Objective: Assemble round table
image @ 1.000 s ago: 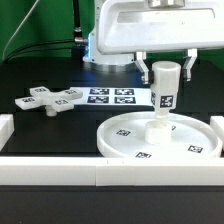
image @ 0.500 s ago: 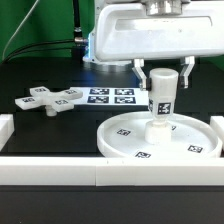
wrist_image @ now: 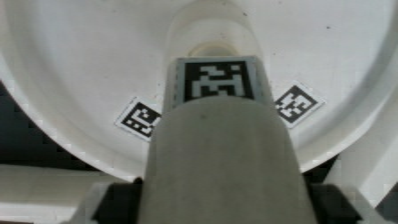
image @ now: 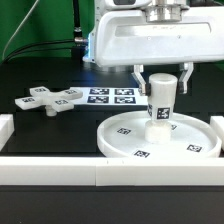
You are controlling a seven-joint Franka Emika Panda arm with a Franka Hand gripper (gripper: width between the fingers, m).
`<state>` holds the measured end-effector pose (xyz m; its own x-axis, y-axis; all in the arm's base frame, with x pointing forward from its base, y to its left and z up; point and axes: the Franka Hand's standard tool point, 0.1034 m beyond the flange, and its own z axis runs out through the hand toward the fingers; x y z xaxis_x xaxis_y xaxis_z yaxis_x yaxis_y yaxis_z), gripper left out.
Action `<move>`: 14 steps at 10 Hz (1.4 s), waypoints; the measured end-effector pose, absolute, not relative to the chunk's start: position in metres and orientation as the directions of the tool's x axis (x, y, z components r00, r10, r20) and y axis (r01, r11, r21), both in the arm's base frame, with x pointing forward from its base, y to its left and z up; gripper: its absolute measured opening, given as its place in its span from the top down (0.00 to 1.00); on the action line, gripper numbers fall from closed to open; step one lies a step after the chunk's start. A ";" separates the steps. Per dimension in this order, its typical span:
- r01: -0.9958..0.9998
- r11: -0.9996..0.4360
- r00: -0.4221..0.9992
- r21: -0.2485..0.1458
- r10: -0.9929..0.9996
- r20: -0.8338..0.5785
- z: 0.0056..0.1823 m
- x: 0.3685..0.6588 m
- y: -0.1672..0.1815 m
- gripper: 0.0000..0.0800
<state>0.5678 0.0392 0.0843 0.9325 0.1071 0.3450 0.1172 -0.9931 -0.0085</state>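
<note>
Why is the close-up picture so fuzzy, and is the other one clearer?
Wrist view: the short thick white plastic cylinder leg sits so near the lens that it looks soft and stretched; the large white rimmed round plastic disc behind it is a little blurry. Exterior view: sharper, evenly lit, with only faint shadows.

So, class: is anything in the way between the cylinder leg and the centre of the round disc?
Nothing visible is. The cylinder leg is upright right over the centre of the round disc; the cross-shaped base lies well off, on the exterior view's left.
</note>
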 end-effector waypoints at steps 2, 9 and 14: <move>0.117 -0.993 0.928 -0.005 0.107 0.358 0.084 0.568 0.039 0.49; 0.117 -0.993 0.929 -0.007 0.107 0.354 0.097 0.569 0.037 0.19; 0.128 -0.992 0.936 -0.018 0.115 0.334 0.119 0.571 0.042 0.19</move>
